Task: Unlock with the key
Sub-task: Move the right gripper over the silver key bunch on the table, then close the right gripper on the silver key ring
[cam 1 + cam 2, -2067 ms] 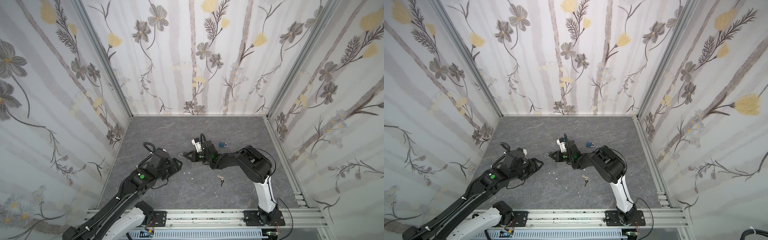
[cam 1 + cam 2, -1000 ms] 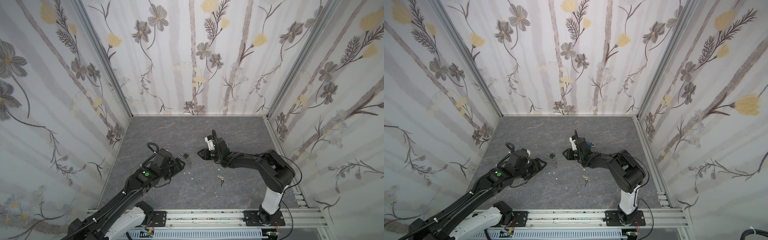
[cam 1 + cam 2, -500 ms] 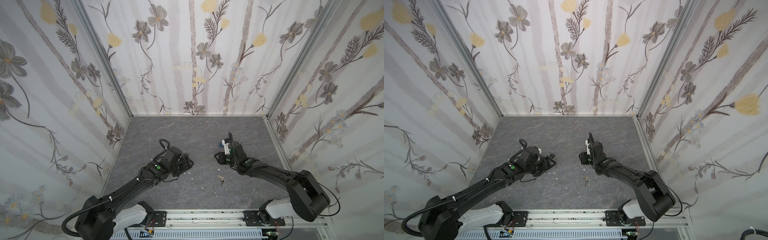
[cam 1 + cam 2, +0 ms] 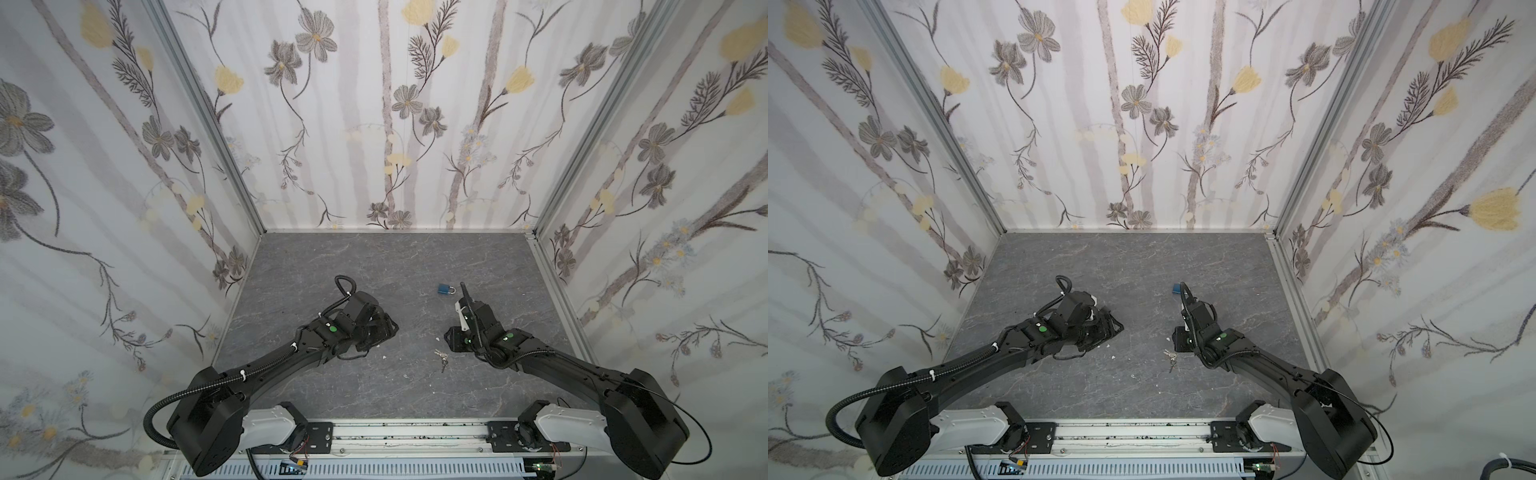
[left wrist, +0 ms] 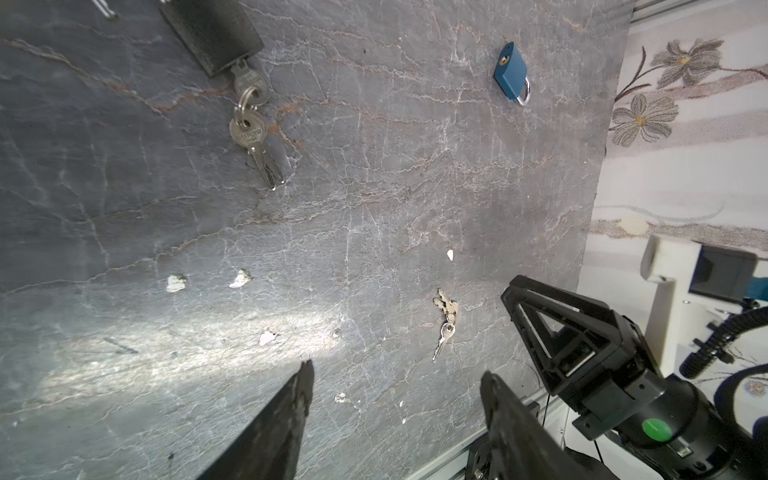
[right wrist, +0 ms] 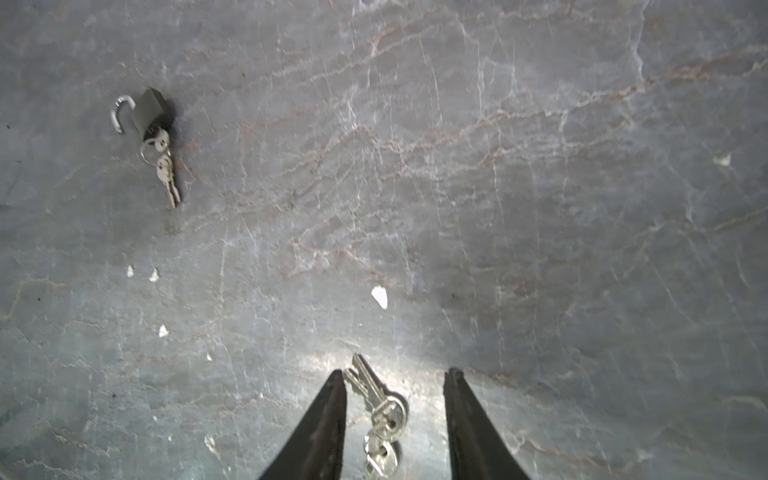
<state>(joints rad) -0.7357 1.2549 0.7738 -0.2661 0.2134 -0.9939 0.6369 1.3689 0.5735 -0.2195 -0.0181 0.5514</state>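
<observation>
Grey veined tabletop [image 4: 374, 266], closed in by flowered walls on three sides. Left of centre on it lies the black padlock [image 6: 151, 110]. Its shackle [image 6: 118, 114] is swung open and a key [image 5: 249, 81] sits in the keyhole, with a second key trailing from the ring. Two seconds ago both claws met over the lock; they have since let it go and drawn apart, so the unlocking looks done.

Beside the lock hangs the left gripper [image 5: 395, 386], jaws apart and empty; its arm hides the lock in both top views. To the right, the right gripper [image 6: 395, 382] has pulled back, jaws apart and empty, above a spare key bunch [image 4: 441, 357] on the near side. Farther back sits a blue padlock [image 4: 445, 289] with its shackle shut. A few white chips [image 5: 176, 282] dot the surface, and nothing blocks either arm.
</observation>
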